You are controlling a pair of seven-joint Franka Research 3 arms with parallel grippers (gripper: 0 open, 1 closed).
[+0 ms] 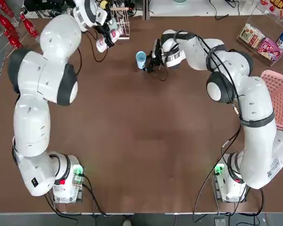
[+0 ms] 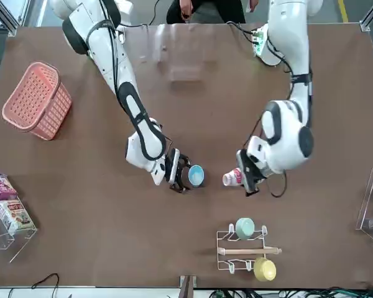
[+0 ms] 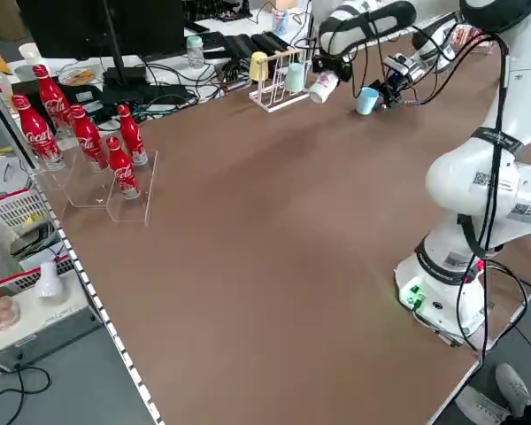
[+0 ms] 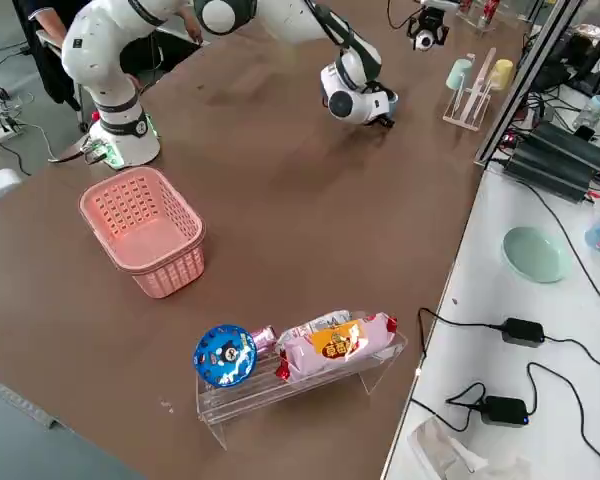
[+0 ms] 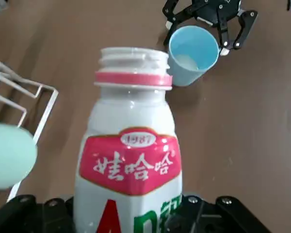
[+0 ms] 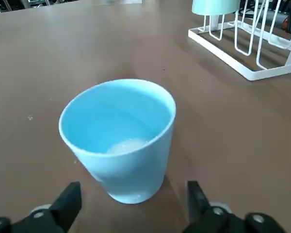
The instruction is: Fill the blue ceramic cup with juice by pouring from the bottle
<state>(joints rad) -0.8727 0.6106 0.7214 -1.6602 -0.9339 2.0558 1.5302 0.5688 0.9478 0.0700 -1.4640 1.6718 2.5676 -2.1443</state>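
The blue ceramic cup (image 1: 140, 59) stands upright at the far middle of the table, with a little white liquid on its bottom (image 6: 126, 145). My right gripper (image 1: 151, 59) is open, its fingers (image 6: 68, 201) low on either side of the cup's base and clear of its wall. The bottle (image 2: 232, 179), white with a red label (image 5: 131, 160), has its neck uncapped. It is held tilted on its side above the table, mouth toward the cup, a short gap away. My left gripper (image 2: 247, 175) is shut on the bottle's lower body.
A white wire rack (image 2: 245, 249) with a mint-green cup and a yellow cup stands just beyond the bottle. A pink basket (image 1: 279, 96) sits at the right edge. Red cola bottles (image 3: 80, 133) and a snack tray (image 4: 300, 350) stand at the far corners.
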